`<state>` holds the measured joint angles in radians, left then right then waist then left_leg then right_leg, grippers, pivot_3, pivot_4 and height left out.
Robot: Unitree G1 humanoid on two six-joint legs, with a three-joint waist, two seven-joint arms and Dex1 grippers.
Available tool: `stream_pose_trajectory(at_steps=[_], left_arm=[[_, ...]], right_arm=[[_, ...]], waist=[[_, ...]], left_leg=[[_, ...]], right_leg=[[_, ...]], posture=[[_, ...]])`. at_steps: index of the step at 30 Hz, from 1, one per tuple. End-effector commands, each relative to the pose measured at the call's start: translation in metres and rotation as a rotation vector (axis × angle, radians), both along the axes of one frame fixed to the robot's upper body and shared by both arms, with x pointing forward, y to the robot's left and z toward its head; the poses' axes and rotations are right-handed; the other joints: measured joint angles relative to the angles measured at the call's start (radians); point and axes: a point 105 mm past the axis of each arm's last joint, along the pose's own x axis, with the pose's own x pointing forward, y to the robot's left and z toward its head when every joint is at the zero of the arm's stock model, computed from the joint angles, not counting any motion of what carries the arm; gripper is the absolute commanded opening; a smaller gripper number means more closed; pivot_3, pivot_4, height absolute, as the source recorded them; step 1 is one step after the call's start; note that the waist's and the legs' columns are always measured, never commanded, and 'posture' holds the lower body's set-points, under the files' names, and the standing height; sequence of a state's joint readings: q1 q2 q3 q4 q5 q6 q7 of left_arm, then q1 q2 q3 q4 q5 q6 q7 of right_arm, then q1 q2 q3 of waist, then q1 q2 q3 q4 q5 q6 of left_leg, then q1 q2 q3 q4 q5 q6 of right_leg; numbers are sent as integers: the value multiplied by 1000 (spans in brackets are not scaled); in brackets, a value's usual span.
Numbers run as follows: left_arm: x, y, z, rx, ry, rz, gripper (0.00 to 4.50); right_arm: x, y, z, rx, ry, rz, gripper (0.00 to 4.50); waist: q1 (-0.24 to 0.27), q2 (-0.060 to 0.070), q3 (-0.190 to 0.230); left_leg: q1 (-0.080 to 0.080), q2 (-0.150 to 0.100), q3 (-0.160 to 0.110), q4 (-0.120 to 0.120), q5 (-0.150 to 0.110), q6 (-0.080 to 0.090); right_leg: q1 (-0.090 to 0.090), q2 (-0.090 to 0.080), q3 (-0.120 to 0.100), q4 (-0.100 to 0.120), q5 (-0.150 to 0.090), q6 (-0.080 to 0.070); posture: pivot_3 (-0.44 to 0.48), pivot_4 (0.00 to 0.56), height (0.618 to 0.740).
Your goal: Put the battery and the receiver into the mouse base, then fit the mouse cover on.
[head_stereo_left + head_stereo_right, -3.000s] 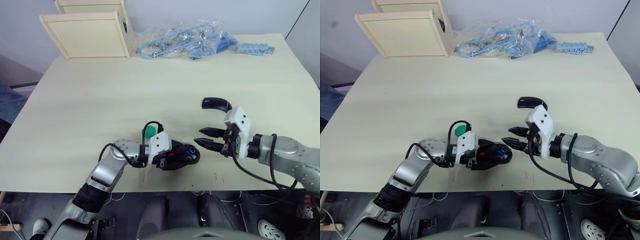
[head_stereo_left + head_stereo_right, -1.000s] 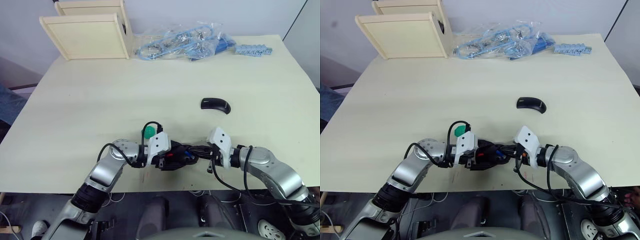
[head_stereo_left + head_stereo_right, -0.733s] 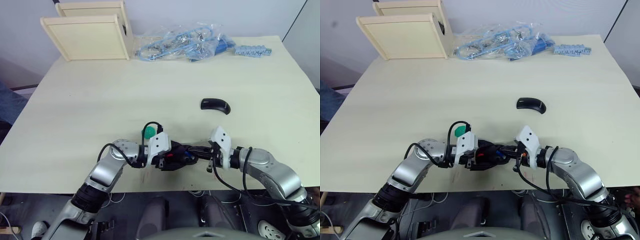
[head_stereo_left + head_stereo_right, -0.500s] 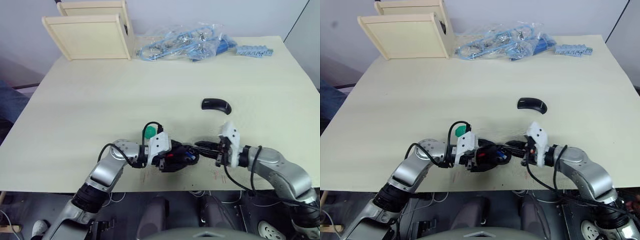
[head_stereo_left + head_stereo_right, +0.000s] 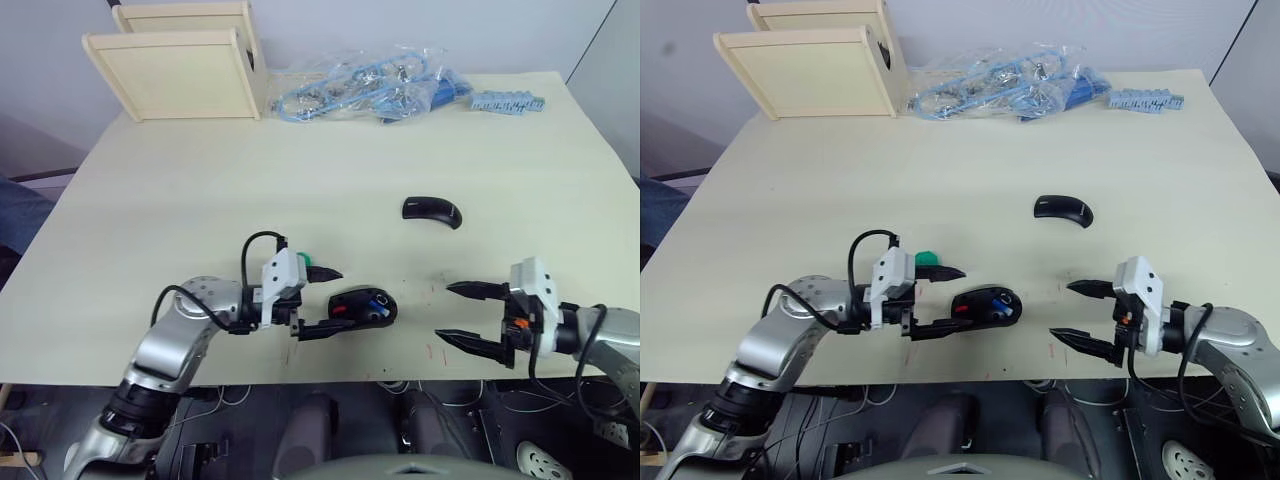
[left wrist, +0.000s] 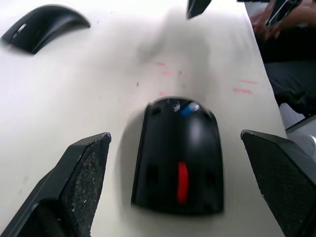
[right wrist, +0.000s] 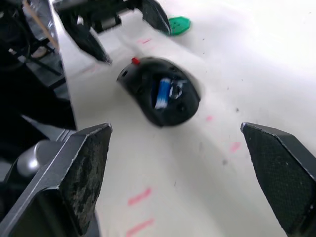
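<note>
Pale wooden table, matte black oval base lower centre, blue battery seated inside, glossy arched cover right of centre, left gripper and right gripper both spread wide, empty

Lying along the table's far edge: wooden box, bag of blue cables, blue strip.

Lab: test table, bagged cables
</note>
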<state>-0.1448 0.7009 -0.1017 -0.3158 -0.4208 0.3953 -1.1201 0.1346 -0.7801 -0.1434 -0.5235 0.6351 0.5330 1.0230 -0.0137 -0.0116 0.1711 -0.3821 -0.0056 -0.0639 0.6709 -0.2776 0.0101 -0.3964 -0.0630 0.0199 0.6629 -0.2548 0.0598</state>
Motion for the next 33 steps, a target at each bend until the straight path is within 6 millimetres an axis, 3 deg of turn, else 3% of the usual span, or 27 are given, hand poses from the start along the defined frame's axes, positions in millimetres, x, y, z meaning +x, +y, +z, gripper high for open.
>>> stream_pose_trajectory(at_steps=[1, 6, 10, 19, 25, 33], left_arm=[[-10, 14, 19, -33, -19, 20, 4500], [-21, 40, 19, -46, 42, 145, 4500], [-33, 53, 25, -194, 32, 201, 4500], [-57, 78, 18, -270, 17, 307, 4500], [-84, 103, 11, -314, 50, 325, 4500], [-90, 110, 4, -336, 19, 384, 4500]], right_arm=[[-9, -6, 15, 17, -66, 30, 4411], [-15, -16, 16, 33, -73, -12, 4411], [-15, -22, 11, 26, -68, -60, 4411], [4, -28, 13, 35, -85, -138, 4411], [54, -33, 28, -20, -130, -217, 4411], [120, -31, 30, -176, -130, -262, 4411]], waist=[[-1, 0, 0], [0, 0, 0], [1, 0, 0], [2, 0, 0], [-4, -1, 2], [-8, -1, 2]], left_leg=[[0, 0, 0, 0, 0, 0], [0, 2, 0, 0, 0, 0], [0, 3, 1, 0, 0, 0], [1, 5, 3, 0, 0, 0], [2, 7, 7, -1, 0, 0], [2, 7, 8, 0, 0, 0]], right_leg=[[0, 0, 0, 0, 0, 0], [0, 0, 0, 0, 0, 0], [0, 0, 1, -1, 0, 0], [0, 0, 2, -2, 0, 0], [0, 1, 4, -2, -1, -2], [0, 1, 4, -4, 0, -4]], posture=[[0, 150, 740], [0, 150, 740], [0, 150, 740], [0, 150, 740], [0, 150, 740], [0, 150, 740]])
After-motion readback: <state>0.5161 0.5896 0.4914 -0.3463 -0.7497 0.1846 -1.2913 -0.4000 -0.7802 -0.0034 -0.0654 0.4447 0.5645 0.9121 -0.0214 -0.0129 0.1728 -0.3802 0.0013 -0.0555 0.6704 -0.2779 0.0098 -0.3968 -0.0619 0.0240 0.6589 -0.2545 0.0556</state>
